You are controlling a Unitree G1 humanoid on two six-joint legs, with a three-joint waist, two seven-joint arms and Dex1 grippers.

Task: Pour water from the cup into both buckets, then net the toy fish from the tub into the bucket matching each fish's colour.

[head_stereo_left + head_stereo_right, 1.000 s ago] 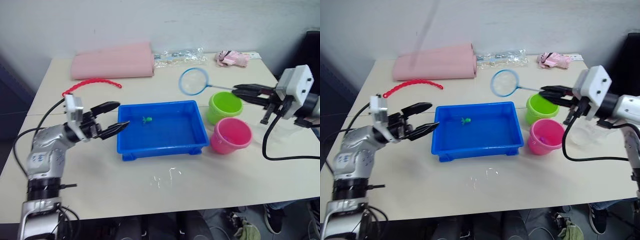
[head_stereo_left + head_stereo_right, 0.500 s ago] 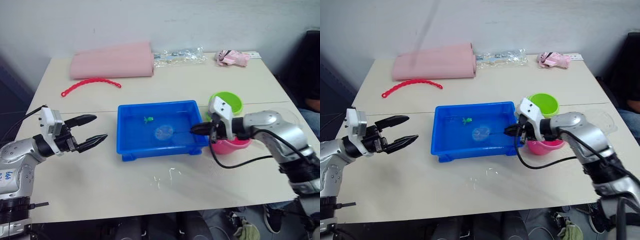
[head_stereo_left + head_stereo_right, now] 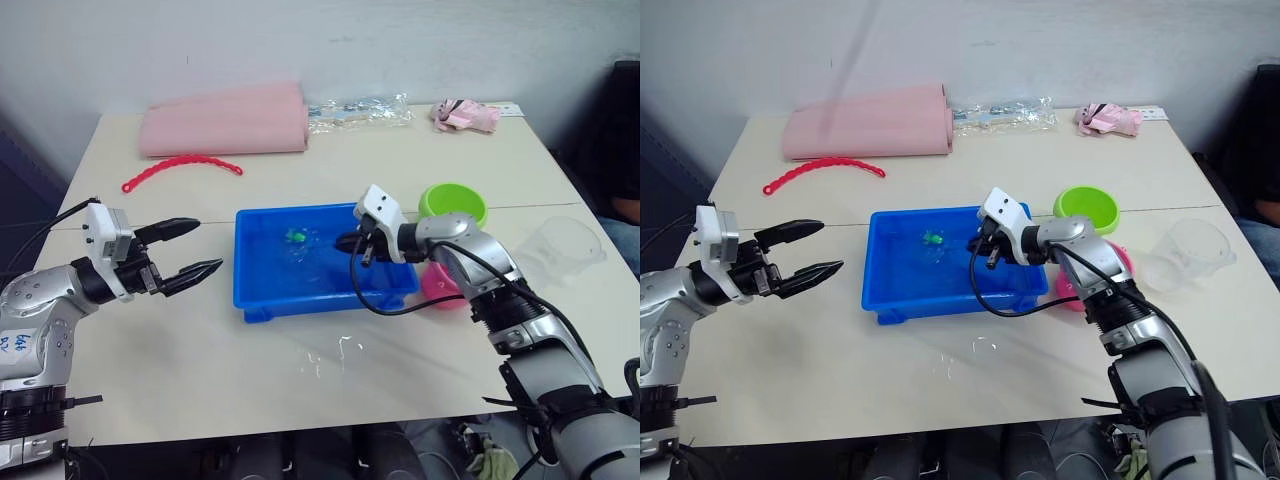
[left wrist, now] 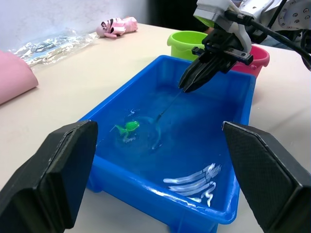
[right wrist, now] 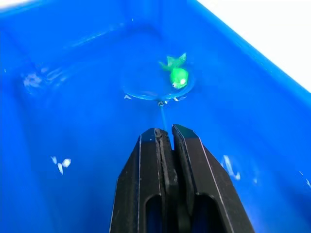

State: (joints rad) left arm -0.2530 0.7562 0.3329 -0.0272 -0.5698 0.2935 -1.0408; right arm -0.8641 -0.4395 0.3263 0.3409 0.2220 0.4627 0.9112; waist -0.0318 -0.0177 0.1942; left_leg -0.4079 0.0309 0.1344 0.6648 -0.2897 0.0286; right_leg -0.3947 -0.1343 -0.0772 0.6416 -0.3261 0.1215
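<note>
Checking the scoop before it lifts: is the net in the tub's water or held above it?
In the water. The right gripper is shut on the handle, and the net sits submerged in the tub, around the green fish.

Right gripper (image 5: 165, 136) over tub (image 5: 272, 92), two black fingers (image 5: 146, 184) pressed together, clamped on thin net handle. Handle goes from fingertips at a slant into water. Net (image 5: 158, 85) is under water surface, hoop lies low near tub bottom, its rim seen faint through water. Green toy fish (image 5: 177, 75) is inside hoop outline, at its far side from gripper. Small ripples and white light reflections on water around. Blue wall of tub rises on both sides.
</note>
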